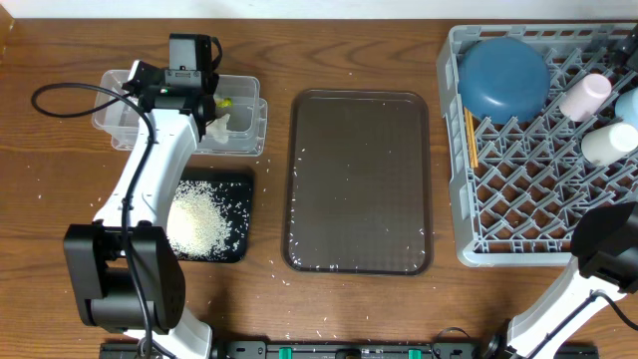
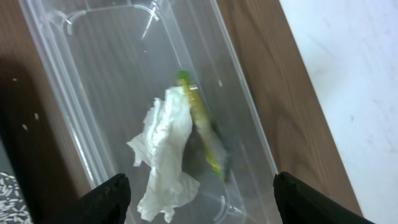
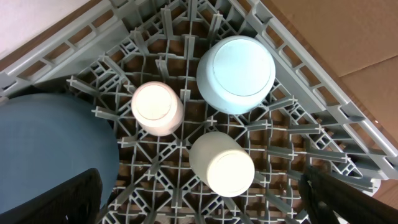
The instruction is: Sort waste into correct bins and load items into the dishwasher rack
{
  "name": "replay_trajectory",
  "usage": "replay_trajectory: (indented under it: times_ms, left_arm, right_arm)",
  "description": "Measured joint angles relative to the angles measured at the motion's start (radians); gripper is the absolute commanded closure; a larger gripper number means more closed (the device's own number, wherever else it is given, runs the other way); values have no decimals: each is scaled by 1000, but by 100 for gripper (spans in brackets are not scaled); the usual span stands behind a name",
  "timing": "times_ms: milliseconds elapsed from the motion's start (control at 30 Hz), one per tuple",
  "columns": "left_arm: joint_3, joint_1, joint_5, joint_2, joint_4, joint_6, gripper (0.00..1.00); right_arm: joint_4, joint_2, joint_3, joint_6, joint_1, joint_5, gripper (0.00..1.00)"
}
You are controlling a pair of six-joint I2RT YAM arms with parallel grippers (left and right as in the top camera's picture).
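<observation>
My left gripper (image 2: 202, 193) is open and empty, held above the clear tub (image 2: 93, 81). In the tub lie the crumpled white napkin (image 2: 165, 155) and the yellow-green wrapper (image 2: 202, 124). In the overhead view the left gripper (image 1: 204, 112) is over the tub (image 1: 244, 125). The black tray (image 1: 239, 184) holds a pile of white rice (image 1: 199, 219). The grey rack (image 1: 538, 239) holds the dark-blue bowl (image 1: 503, 75), chopsticks (image 1: 471, 140), and the pink cup (image 3: 157, 107), light-blue cup (image 3: 236, 73) and white cup (image 3: 222, 163). My right gripper (image 3: 202, 205) is open and empty above the cups.
The brown serving tray (image 1: 359, 179) lies in the middle, between the black tray and the rack, with a few stray rice grains on it and on the wooden table around it. The right arm (image 1: 608, 249) stands over the rack's near right corner.
</observation>
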Motion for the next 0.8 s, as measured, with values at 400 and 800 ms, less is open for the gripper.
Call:
replay_trajectory:
  times_ms: [400, 800]
  left_arm:
    - [1, 204, 3, -338, -393, -3, 22]
    - [0, 297, 0, -436, -718, -6, 11]
  right_arm:
    - [0, 0, 0, 0, 0, 0, 1]
    - [0, 0, 0, 0, 0, 0, 1]
